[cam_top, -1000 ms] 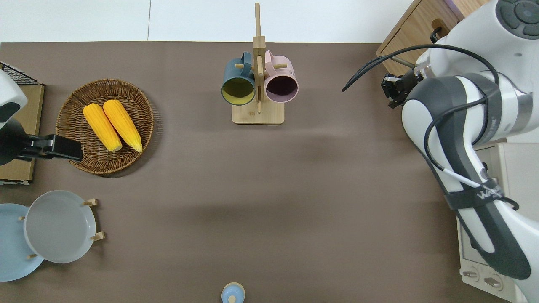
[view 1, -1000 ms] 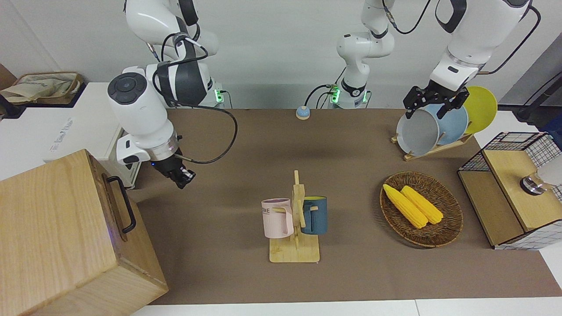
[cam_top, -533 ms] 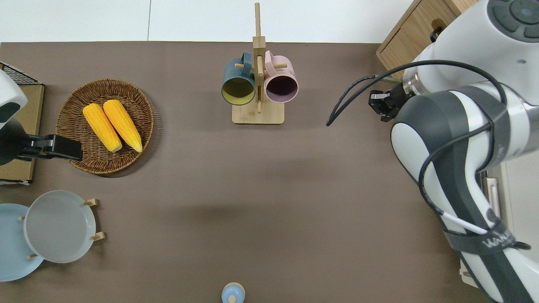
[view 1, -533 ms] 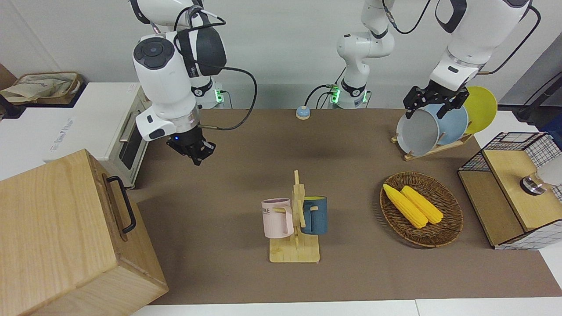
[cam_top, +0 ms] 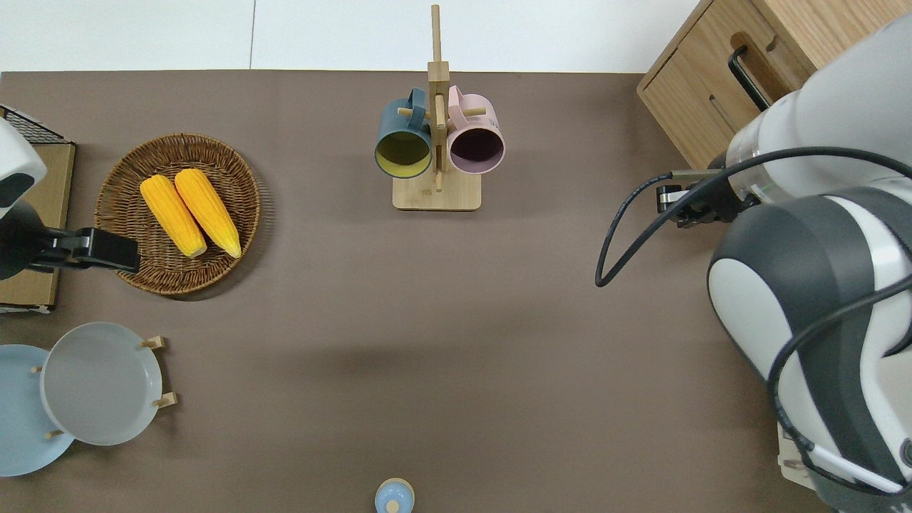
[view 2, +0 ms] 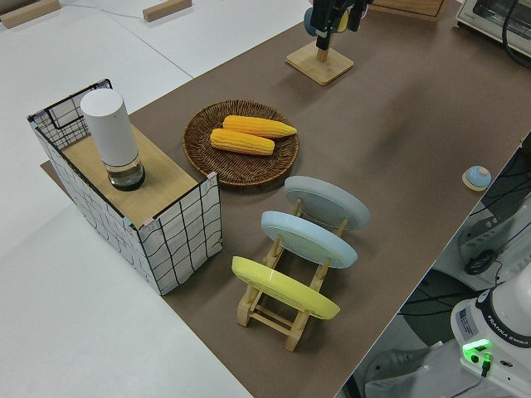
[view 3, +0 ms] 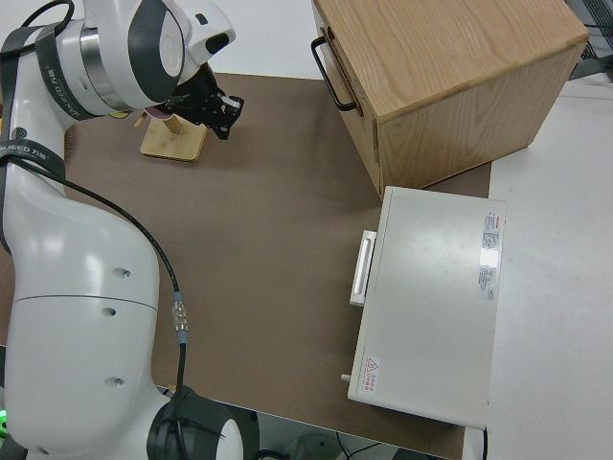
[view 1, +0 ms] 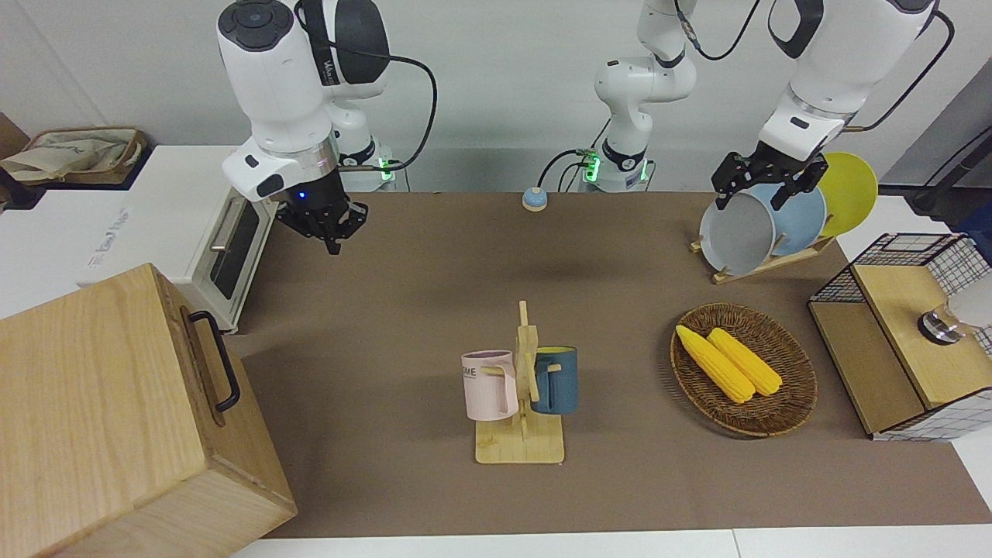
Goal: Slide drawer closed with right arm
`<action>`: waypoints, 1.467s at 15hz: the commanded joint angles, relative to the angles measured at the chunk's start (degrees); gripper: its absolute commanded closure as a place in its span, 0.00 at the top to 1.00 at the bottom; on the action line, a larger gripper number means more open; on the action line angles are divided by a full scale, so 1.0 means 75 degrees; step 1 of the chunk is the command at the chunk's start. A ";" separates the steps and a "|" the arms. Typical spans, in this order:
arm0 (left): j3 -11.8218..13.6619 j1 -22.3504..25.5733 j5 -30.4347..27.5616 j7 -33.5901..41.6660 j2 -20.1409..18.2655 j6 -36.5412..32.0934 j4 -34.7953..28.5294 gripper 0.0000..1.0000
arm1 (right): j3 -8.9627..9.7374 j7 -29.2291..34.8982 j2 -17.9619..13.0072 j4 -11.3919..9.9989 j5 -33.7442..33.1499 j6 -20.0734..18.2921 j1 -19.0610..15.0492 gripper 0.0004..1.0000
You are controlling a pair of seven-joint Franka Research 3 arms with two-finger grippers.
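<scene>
The light-wood cabinet (view 1: 101,403) stands at the right arm's end of the table, farther from the robots than the oven. Its drawer (view 1: 194,345) sits flush with the cabinet front, and the black bar handle (view 1: 223,364) stands out from it. The handle also shows in the overhead view (cam_top: 746,68) and the right side view (view 3: 330,67). My right gripper (view 1: 332,239) is shut and empty. It hangs in the air over the brown mat just off the cabinet's nearest corner (cam_top: 673,201), apart from the handle. My left arm is parked, its gripper (view 1: 763,190) open.
A white oven (view 1: 225,248) with a silver handle stands beside the cabinet, nearer to the robots. A wooden mug rack (view 1: 527,387) holds a pink and a blue mug at mid-table. A wicker basket (view 1: 790,403) with corn, a plate rack (view 1: 767,225) and a wire box (view 1: 907,341) stand toward the left arm's end.
My right gripper has risen and drawn back from the drawer handle toward the robots. The drawer has stayed flush. The left arm has not moved.
</scene>
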 commanded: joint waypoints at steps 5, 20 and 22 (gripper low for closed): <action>-0.0049 0.0029 0.0131 0.0074 0.0087 -0.0150 0.0199 0.99 | -0.0015 -0.0798 -0.1087 -0.1449 0.0183 0.0308 -0.0305 0.00; -0.0049 0.0029 0.0131 0.0074 0.0087 -0.0150 0.0187 0.99 | -0.0156 -0.1408 -0.0807 -0.0795 0.0605 0.0121 -0.0458 0.99; -0.0049 0.0029 0.0131 0.0074 0.0087 -0.0150 0.0199 0.99 | -0.0144 -0.1419 -0.0807 -0.0794 0.0630 0.0120 -0.0446 0.99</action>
